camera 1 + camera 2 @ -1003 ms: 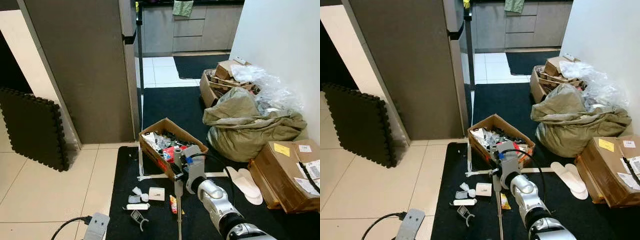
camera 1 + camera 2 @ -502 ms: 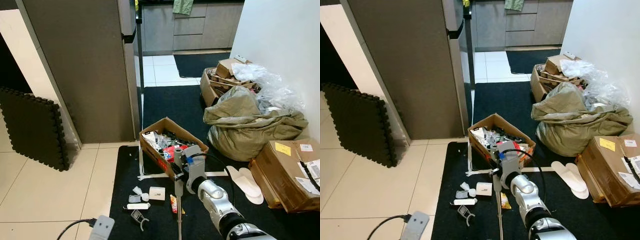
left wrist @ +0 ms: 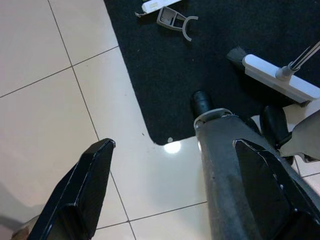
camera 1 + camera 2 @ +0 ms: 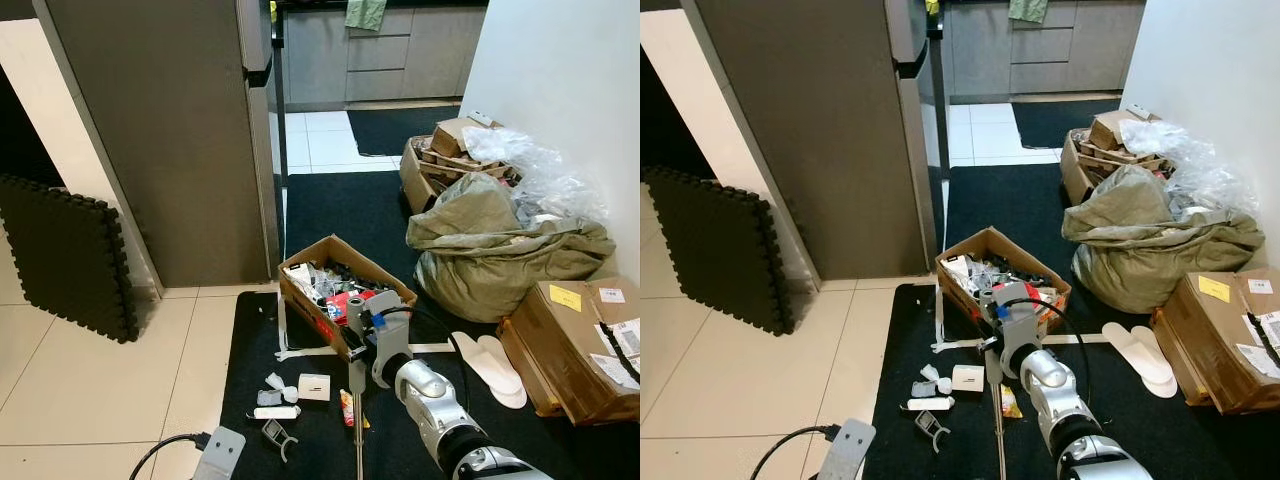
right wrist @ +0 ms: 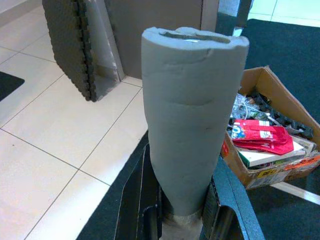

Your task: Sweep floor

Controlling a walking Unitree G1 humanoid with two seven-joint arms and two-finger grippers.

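The broom handle [image 5: 186,115] is being pinched by the right gripper [image 5: 180,212] near the cardboard box [image 4: 340,290]; the left gripper's [image 3: 175,185] fingers are spread. Scraps (beside the box) should be swept with short strokes.

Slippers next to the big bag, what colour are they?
The slippers are white, clearest in the left eye view.

**Surfaces as I see them**

I see glossy cream floor tiles [image 4: 90,380] beside a matt black mat [image 4: 320,440]. The handle's grey foam grip [image 5: 187,115] looks soft and dimpled. The box [image 4: 335,262] is brown cardboard; the olive sack [image 4: 500,250] is crumpled cloth.
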